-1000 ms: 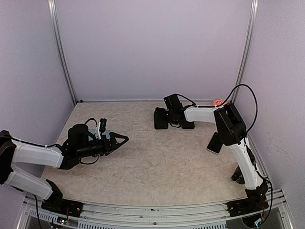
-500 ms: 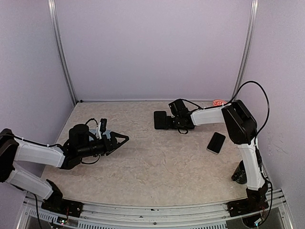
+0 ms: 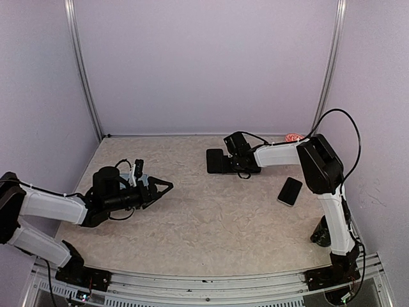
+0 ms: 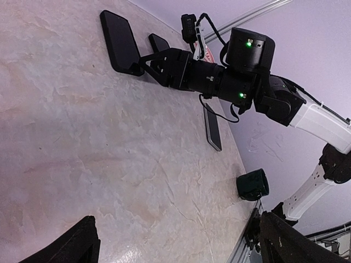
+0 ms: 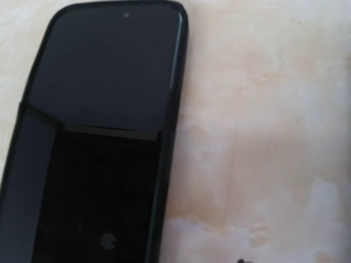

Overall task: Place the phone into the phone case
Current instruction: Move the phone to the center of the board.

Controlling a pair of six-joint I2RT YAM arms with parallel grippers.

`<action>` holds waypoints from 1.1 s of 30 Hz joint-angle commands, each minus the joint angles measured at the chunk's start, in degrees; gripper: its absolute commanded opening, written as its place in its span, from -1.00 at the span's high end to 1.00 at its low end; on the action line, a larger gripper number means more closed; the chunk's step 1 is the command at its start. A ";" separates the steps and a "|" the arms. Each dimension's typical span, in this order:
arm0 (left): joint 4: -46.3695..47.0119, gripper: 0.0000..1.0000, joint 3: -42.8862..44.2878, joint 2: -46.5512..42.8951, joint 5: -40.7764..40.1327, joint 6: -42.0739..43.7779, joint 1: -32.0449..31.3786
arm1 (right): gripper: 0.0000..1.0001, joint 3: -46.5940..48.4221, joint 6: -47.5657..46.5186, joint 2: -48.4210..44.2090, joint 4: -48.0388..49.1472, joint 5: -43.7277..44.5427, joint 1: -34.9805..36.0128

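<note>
Phone case (image 5: 104,137) blurred, cut off at bottom edge

Soft even light; right wrist view blurred

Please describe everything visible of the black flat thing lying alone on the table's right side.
It is a thin black slab, rectangular with rounded corners, its top smooth with a slight sheen. The left wrist view shows a paler line along one long edge. It lies flat and diagonal on the beige marbled table, touched by nothing else. Whether it is phone or case, I cannot tell.
</note>
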 commanded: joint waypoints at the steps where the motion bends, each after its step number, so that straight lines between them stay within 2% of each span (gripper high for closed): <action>1: -0.67 -0.98 0.37 -1.99 -0.36 0.79 0.33 | 0.08 0.62 -1.12 2.13 -7.36 2.95 1.28; 7: -0.40 -0.98 0.81 -1.71 -0.21 0.77 0.33 | 0.17 0.18 -2.63 3.16 -10.81 4.11 2.72; 16: -0.74 -0.98 0.90 -1.83 -0.58 0.41 0.33 | 0.13 0.83 -5.68 2.11 -10.15 4.53 2.78; 18: -1.04 -0.98 0.67 -2.23 -0.99 0.42 0.33 | 0.03 0.83 -6.60 -0.37 -9.70 5.52 2.85; 27: -3.61 -0.98 0.61 -4.16 -3.19 1.62 0.33 | -0.98 -4.47 -7.34 -10.46 -8.57 7.70 2.77; 33: -7.38 -0.98 1.83 -5.07 -5.65 2.86 0.42 | -0.99 -13.65 -3.82 -18.06 -6.78 6.85 2.36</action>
